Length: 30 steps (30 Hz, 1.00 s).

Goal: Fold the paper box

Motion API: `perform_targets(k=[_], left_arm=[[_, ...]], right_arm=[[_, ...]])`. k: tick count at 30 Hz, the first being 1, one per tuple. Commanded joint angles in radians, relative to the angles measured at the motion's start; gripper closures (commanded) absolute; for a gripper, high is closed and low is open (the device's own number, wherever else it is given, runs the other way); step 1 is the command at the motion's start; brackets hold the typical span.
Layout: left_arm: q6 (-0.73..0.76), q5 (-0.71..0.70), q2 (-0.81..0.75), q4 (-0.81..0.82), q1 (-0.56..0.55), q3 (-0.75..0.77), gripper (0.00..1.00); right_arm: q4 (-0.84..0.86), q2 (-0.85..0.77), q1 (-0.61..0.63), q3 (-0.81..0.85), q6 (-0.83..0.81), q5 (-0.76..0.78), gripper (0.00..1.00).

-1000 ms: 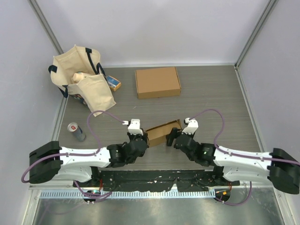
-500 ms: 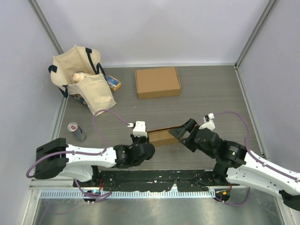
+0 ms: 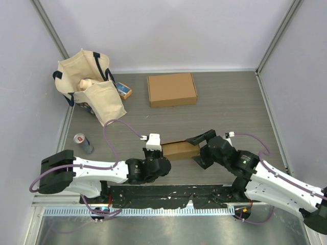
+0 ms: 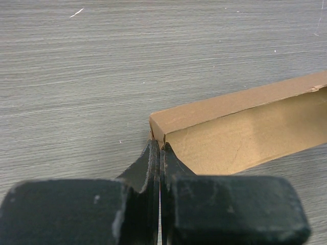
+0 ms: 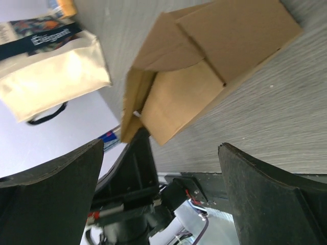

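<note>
i'm looking down from the top camera and the paper box (image 3: 180, 149) sits low in the frame, just below centre, held above the grey wood-grain table (image 3: 230, 102) between the two arms. it is only partly formed: the left wrist view shows a long side wall standing up with the inside open, and the right wrist view shows its end flaps loose and splayed. the left gripper (image 4: 159, 149) has its jaws pressed together right at the box's left corner, and as far as i can tell it is pinching the thin cardboard wall there. the right gripper (image 3: 201, 150) is spread as wide as it goes, one finger above and one below the box's right end in the top view; in its own camera the cardboard sits between the two dark fingers (image 5: 276, 204) without touching either, so it has hold of nothing. further up the frame, near top centre, a closed flat brown box (image 3: 171, 89) lies well apart from the work. at upper left there is a cream tote bag (image 3: 89, 87) with a small blue and orange packet (image 3: 122, 90) just beside it, and a drink can (image 3: 83, 143) lies at the left edge of the table.
</note>
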Motion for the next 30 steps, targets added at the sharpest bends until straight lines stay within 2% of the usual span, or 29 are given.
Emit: perform_targets(k=[1,4,10,14,20,24,30], left_arm=[[-0.022,-0.016,0.027,-0.109,-0.015,0.016,1.00],[-0.020,-0.023,0.035,-0.110,-0.017,0.018,1.00],[-0.016,-0.026,0.045,-0.112,-0.024,0.030,1.00],[-0.014,-0.027,0.055,-0.110,-0.024,0.035,1.00],[-0.016,-0.027,0.075,-0.112,-0.026,0.043,1.00],[-0.016,-0.030,0.078,-0.112,-0.027,0.047,1.00],[-0.017,-0.039,0.091,-0.127,-0.032,0.064,1.00]], right_arm=[[-0.010,0.106,-0.035,0.063,0.049,-0.075,0.00],[0.064,0.160,-0.066,0.062,0.032,-0.098,0.00],[0.105,0.215,-0.108,0.068,0.035,-0.092,0.00],[0.145,0.188,-0.115,0.069,-0.018,-0.079,0.00],[0.159,0.158,-0.121,0.039,0.008,-0.069,0.00],[0.185,0.229,-0.125,0.048,0.017,-0.140,0.00],[0.153,0.313,-0.126,0.083,0.003,-0.161,0.00]])
